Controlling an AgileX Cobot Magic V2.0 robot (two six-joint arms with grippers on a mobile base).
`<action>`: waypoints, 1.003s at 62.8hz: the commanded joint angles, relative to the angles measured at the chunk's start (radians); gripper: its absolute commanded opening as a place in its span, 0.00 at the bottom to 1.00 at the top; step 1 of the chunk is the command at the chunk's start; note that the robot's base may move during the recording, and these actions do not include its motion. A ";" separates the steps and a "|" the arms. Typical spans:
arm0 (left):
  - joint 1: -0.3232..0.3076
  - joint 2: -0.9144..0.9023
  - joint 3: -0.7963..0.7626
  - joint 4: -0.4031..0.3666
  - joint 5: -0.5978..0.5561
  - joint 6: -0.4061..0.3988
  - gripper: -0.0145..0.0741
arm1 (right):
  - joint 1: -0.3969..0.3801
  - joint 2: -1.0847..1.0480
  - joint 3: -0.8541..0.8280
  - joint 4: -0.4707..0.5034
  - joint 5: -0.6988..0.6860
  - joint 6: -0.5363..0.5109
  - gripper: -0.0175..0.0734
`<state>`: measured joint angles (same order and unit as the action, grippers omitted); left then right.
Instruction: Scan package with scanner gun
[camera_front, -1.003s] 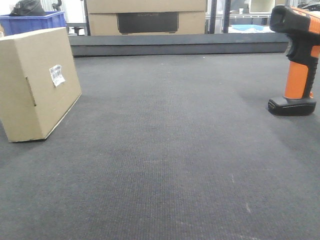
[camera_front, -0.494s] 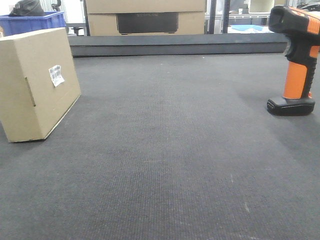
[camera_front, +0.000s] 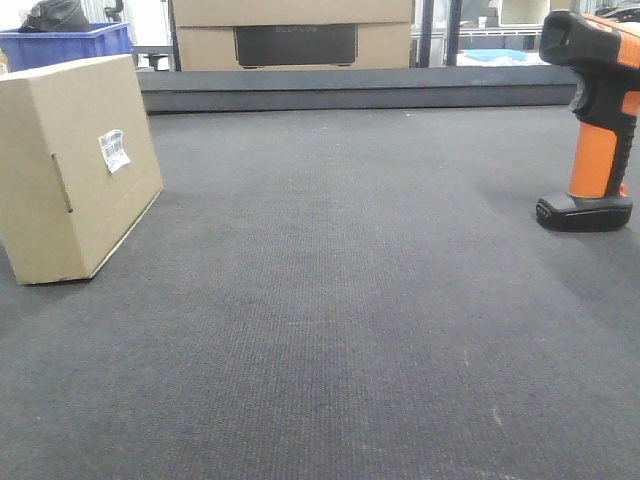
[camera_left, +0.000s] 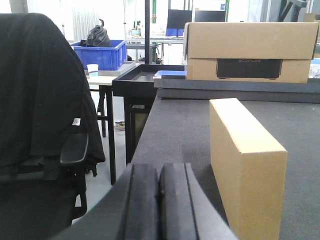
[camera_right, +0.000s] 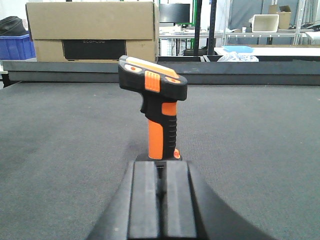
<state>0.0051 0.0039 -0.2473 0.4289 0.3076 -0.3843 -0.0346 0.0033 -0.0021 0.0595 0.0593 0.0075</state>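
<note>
Nothing has visibly shifted: the top-heavy, hard-plastic scanner gun (camera_right: 155, 111) stands on its foot, best taken by its ribbed orange handle, both hands pressed closed and empty.

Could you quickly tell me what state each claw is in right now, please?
Left claw: closed, holding nothing, beside the package.
Right claw: closed, empty, facing the scanner gun.
</note>
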 joint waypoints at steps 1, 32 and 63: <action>0.001 -0.004 -0.002 -0.005 -0.017 0.000 0.04 | -0.005 -0.003 0.002 -0.003 -0.015 0.002 0.01; 0.001 -0.004 -0.002 0.003 -0.006 0.000 0.04 | -0.005 -0.003 0.002 -0.003 -0.015 0.002 0.01; 0.001 -0.004 0.247 -0.488 -0.359 0.433 0.04 | -0.005 -0.003 0.002 -0.003 -0.015 0.002 0.01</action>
<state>0.0051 0.0039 -0.0097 -0.0356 0.0107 0.0402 -0.0346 0.0033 -0.0021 0.0595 0.0593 0.0098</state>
